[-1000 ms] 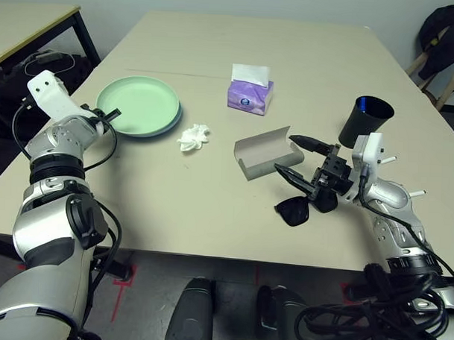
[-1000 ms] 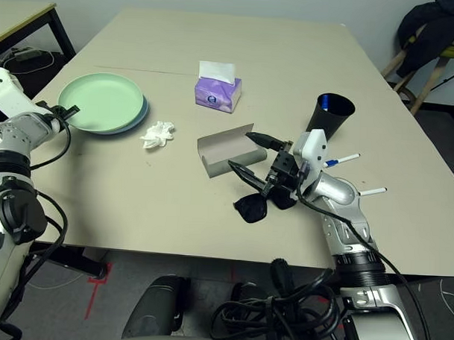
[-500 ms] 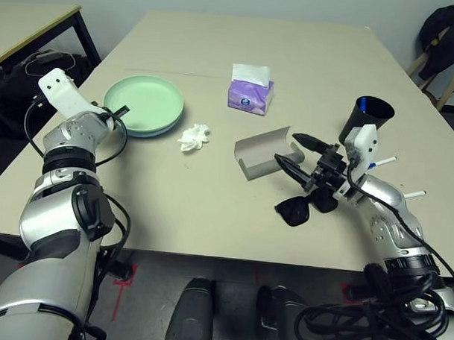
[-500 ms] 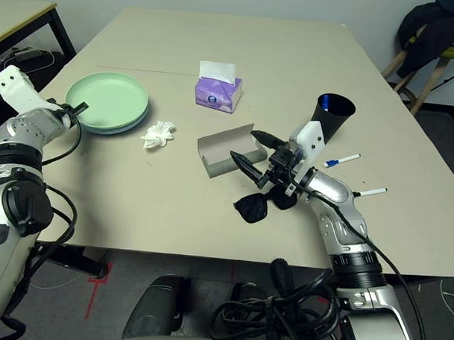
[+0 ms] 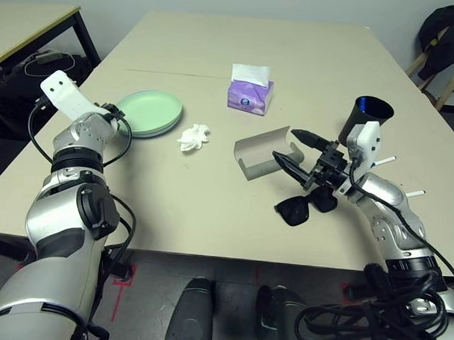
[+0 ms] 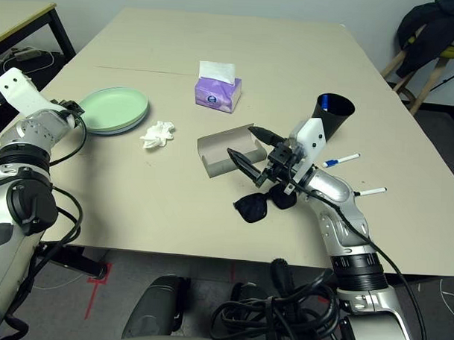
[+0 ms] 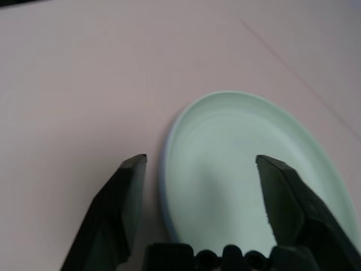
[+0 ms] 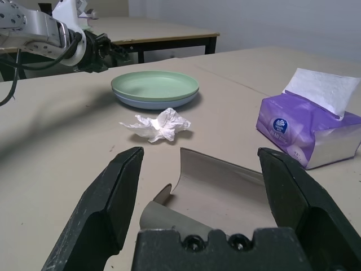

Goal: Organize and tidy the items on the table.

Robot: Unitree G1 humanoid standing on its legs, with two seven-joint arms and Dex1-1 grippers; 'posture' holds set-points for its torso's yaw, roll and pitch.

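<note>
Round blue logo on purple tissue box [image 8: 307,131], lettering unreadable

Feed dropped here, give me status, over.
Both grippers open: left at stacked green-on-blue plates, right over open grey glasses case. Nothing in the way.

The light-blue round plate [image 8: 148,102] lies almost wholly hidden under the pale-green round plate [image 5: 148,111], only a thin blue rim showing. In the left wrist view the green plate's near edge runs off the frame behind the gripper base. The black sunglasses [image 5: 298,209] are partly covered by the right gripper [image 5: 293,149] above them. The blue-white pen [image 6: 339,160] is half hidden behind the silver right forearm [image 6: 328,190]. The grey oblong glasses case [image 8: 217,191] is cut off behind the gripper's base in the right wrist view.
</note>
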